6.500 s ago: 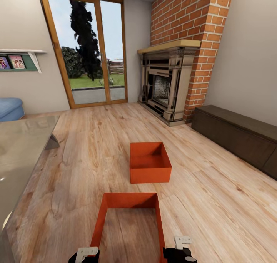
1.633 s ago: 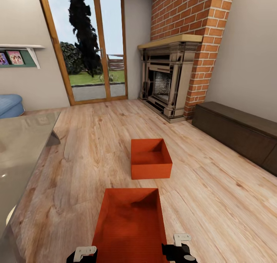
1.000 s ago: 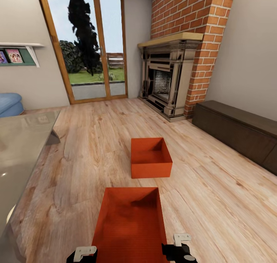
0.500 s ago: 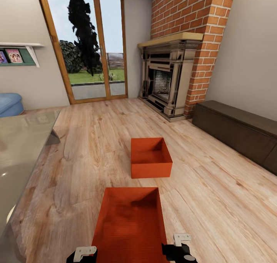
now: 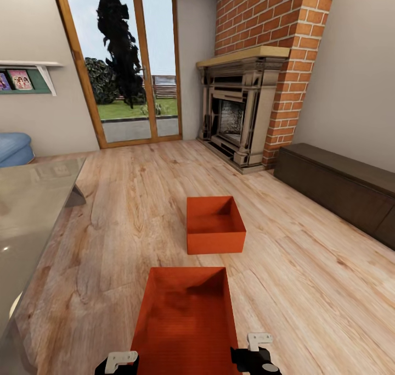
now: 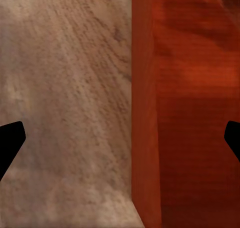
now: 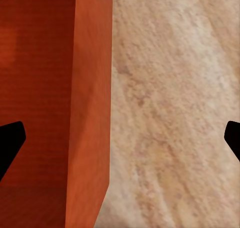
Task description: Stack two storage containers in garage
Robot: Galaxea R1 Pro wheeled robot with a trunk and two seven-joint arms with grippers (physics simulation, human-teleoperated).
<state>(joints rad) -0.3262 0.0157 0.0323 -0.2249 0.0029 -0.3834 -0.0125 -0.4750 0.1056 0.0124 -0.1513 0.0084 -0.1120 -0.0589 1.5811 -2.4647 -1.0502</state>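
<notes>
Two orange-red storage containers stand on the living room's wood-plank floor [image 5: 307, 287]. The near container [image 5: 186, 320] lies just in front of me, its ribbed bottom showing. The far container [image 5: 214, 225] sits about a box-length beyond it. My left gripper [image 5: 122, 359] hangs at the near container's left wall and my right gripper [image 5: 257, 354] at its right wall. In the left wrist view the left gripper [image 6: 121, 140] is open, its fingers straddling that wall [image 6: 145, 113]. In the right wrist view the right gripper [image 7: 121, 140] is open the same way over the other wall [image 7: 90, 113].
A glass-topped table [image 5: 33, 210] fills the left side, with a blue sofa [image 5: 13, 147] behind it. A brick fireplace [image 5: 241, 117] and a dark low cabinet [image 5: 340, 194] line the right. A glass door [image 5: 131, 73] is at the back.
Since 6.5 s ago the view has shifted slightly and the near container now shows its orange bottom instead of floor. Over the last second nothing has moved.
</notes>
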